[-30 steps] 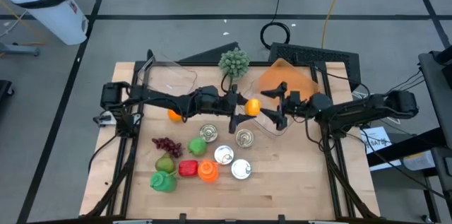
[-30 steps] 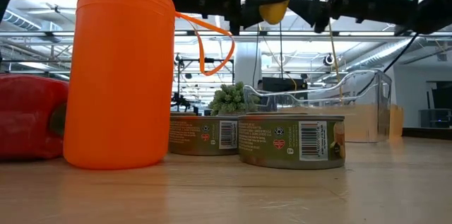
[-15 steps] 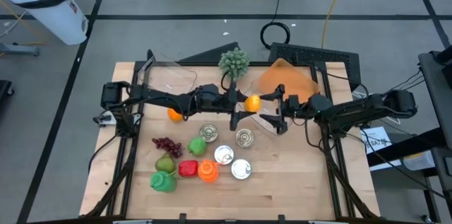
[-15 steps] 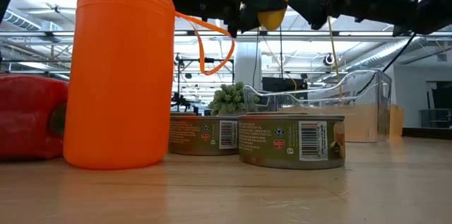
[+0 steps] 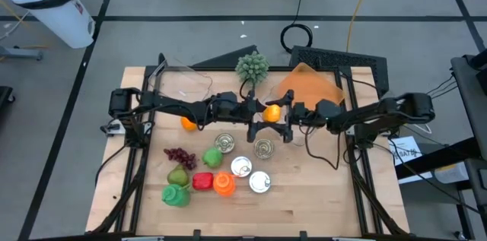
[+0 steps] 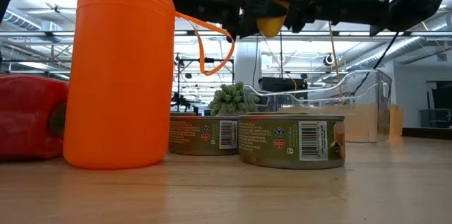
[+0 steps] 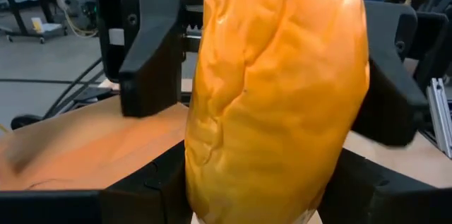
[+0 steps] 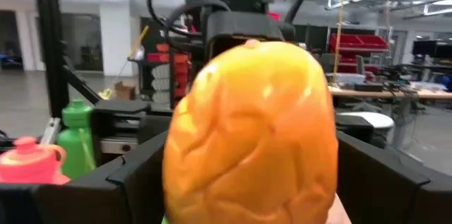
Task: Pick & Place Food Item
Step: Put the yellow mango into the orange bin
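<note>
At the near edge of the wooden table (image 5: pixel 319 210) stand a tall orange plastic bottle (image 6: pixel 120 68) and a red plastic bell pepper (image 6: pixel 28 114), with green toy fruit (image 5: pixel 176 188) and dark purple toy grapes (image 5: pixel 179 155) towards the near left corner. Just behind them, nearer the middle, sit four short labelled tin cans (image 5: pixel 243 157).

Above the cans, at mid-table, hangs the task's thing: a wrinkled, glossy orange-yellow toy fruit, egg-shaped (image 5: pixel 270 112). The left gripper (image 5: pixel 257 115) is clamped on it, fingers at a middling spread, its long axis roughly upright between them. The right gripper (image 5: pixel 285 118) meets it from the opposite side, its fingers (image 8: pixel 134 174) spread wide and flanking the fruit; whether they touch it I cannot tell. This looks like a handover, and the right arm lies nearer the containers.

Towards the far right corner is a clear plastic tub (image 6: pixel 367 111) with an orange lid (image 5: pixel 308 83) by it; its contents cannot be made out. A second clear tub (image 5: pixel 179 81) stands far left, a small orange fruit (image 5: pixel 187 124) beside it, and a green broccoli-like tuft (image 5: pixel 252 66) sits at the far edge.
</note>
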You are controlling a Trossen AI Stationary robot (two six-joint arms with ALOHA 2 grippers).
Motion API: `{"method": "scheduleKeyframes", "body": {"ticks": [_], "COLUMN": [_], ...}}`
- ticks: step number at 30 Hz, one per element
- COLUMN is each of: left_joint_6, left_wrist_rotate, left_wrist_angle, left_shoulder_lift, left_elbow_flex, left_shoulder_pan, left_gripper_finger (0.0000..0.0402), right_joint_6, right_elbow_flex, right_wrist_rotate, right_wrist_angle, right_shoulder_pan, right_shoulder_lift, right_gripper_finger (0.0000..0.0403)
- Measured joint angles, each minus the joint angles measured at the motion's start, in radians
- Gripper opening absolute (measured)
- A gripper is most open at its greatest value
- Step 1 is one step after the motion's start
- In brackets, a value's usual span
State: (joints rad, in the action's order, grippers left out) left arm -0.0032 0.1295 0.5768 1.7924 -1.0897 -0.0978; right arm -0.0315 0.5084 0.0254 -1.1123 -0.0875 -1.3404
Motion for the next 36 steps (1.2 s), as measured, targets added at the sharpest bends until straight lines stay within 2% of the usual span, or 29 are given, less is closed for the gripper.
{"method": "scheduleKeyframes", "body": {"ticks": [4, 9, 16, 22, 26, 32, 36], "left_joint_6": [-0.001, -0.011, -0.018, -0.027, -0.035, -0.031, -0.033], "left_wrist_rotate": [0.000, -0.001, 0.001, -0.003, -0.010, -0.149, -0.190], "left_wrist_angle": [-0.004, -0.007, -0.073, -0.275, -0.415, -0.505, -0.510], "left_shoulder_lift": [0.000, 0.000, -0.015, -0.138, -0.207, -0.222, -0.211], "left_elbow_flex": [0.000, 0.000, 0.000, 0.001, 0.001, 0.002, 0.003], "left_shoulder_pan": [0.000, 0.000, -0.014, -0.054, -0.073, -0.063, -0.069], "left_gripper_finger": [0.0232, 0.0232, 0.0250, 0.0273, 0.0277, 0.0278, 0.0278], "right_joint_6": [-0.001, -0.016, -0.037, -0.051, -0.096, -0.107, -0.113], "right_elbow_flex": [0.001, 0.001, 0.001, -0.014, -0.032, -0.074, -0.081], "right_wrist_rotate": [-0.002, -0.001, -0.008, -0.121, -0.233, -0.367, -0.523], "right_wrist_angle": [-0.004, -0.002, 0.051, 0.174, 0.277, 0.438, 0.559], "right_shoulder_pan": [0.000, 0.000, -0.005, -0.030, -0.045, -0.070, -0.109], "right_shoulder_lift": [-0.011, -0.010, 0.006, 0.122, 0.216, 0.323, 0.383], "right_gripper_finger": [0.0287, 0.0209, 0.0204, 0.0207, 0.0219, 0.0204, 0.0204]}}
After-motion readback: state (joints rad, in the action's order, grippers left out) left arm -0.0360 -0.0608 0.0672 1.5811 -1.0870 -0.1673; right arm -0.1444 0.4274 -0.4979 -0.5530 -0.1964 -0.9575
